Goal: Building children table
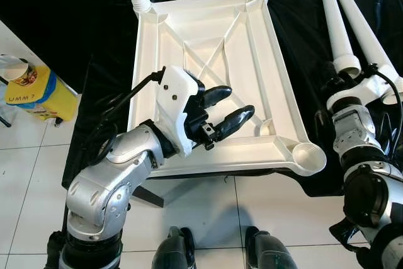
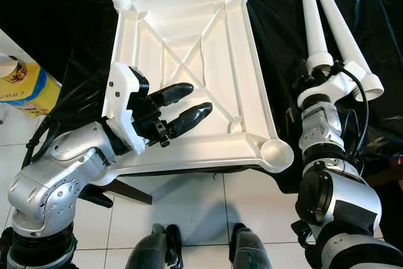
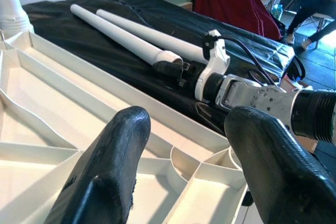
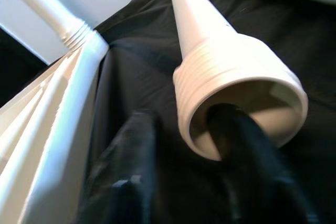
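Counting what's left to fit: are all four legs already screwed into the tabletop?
No: two legs lie loose on the black cloth beside the tabletop.

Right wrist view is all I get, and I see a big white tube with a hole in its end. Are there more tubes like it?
Observer: Yes. A second loose leg lies right beside that leg on the black cloth.
Operator: Where could my tube go?
Observer: Probably here: the upside-down tabletop has an empty round socket at its near right corner.
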Tool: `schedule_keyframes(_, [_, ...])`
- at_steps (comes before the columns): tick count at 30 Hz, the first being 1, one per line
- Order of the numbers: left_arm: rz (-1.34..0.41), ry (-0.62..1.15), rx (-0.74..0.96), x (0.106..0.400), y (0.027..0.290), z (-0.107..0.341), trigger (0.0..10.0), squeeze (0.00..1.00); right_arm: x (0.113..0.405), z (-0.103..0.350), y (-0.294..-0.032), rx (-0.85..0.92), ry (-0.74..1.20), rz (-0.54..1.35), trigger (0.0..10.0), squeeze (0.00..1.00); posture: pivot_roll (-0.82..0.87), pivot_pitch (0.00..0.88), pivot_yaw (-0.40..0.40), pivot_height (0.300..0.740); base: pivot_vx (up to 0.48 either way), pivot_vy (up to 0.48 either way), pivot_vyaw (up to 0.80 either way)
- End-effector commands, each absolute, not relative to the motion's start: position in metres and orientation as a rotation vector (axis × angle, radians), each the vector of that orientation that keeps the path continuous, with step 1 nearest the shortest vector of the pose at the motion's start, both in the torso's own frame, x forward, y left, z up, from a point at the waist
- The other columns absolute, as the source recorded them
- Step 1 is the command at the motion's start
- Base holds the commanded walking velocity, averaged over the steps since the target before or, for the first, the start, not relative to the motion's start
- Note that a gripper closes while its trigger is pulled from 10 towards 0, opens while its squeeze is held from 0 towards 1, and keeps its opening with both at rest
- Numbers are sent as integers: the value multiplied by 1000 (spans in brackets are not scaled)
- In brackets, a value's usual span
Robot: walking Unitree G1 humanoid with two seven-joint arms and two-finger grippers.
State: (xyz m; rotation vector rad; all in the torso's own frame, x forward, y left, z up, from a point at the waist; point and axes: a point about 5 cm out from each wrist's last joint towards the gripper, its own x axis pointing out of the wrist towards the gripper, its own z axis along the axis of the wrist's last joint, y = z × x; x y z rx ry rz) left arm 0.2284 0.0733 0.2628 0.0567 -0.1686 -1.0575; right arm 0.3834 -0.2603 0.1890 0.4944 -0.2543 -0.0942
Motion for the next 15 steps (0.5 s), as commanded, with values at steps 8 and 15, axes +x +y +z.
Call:
schedule_keyframes(8, [-989,-150,49,223,77,263,10000,0,388,190,-251,471,-241,-43,0,0,201,293,102,740,0,0,0])
schedule_keyframes(15, [-983,-145,47,223,78,262,10000,0,388,194,-252,459,-259,-39,0,0,202,289,94,740,0,0,0])
